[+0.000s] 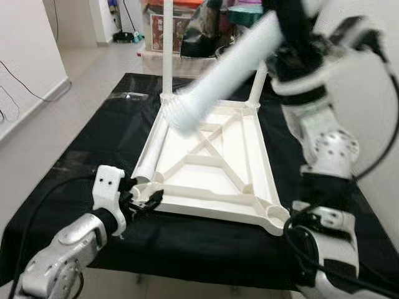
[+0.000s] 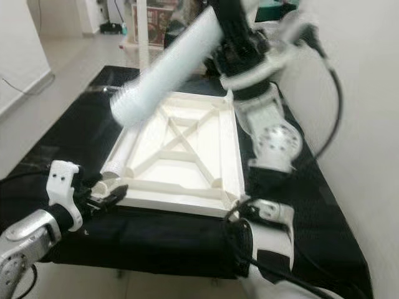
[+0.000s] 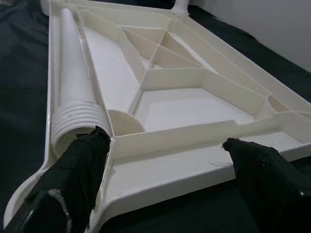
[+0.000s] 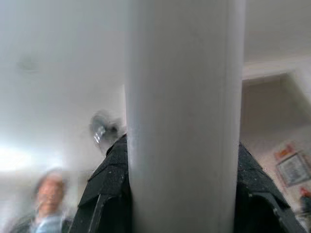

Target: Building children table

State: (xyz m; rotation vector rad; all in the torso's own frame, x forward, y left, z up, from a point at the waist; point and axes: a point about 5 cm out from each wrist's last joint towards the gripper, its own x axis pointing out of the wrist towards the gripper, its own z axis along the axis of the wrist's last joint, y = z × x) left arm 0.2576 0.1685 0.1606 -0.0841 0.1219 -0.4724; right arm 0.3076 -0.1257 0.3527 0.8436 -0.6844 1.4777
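A white children's tabletop (image 1: 267, 163) lies upside down on the black-covered table (image 1: 93, 137). Two white legs stand upright in its far corners, one on the left (image 1: 167, 50) and one on the right (image 1: 257, 84). Another loose leg (image 3: 73, 73) lies inside the tabletop along its left rim. My right gripper (image 1: 293, 28) is raised high and shut on a fourth leg (image 1: 230, 62). That leg is blurred and tilted, with its threaded end (image 1: 186, 117) hanging over the tabletop. My left gripper (image 1: 147, 203) is open at the near left corner, its fingers (image 3: 82, 165) spread along the rim.
Boxes and clutter (image 1: 177, 31) stand past the table's far end. A pale wall (image 2: 368, 93) runs close along the right side. Open floor (image 1: 68, 81) lies to the left. A blurred person (image 4: 48, 199) appears in the right wrist view.
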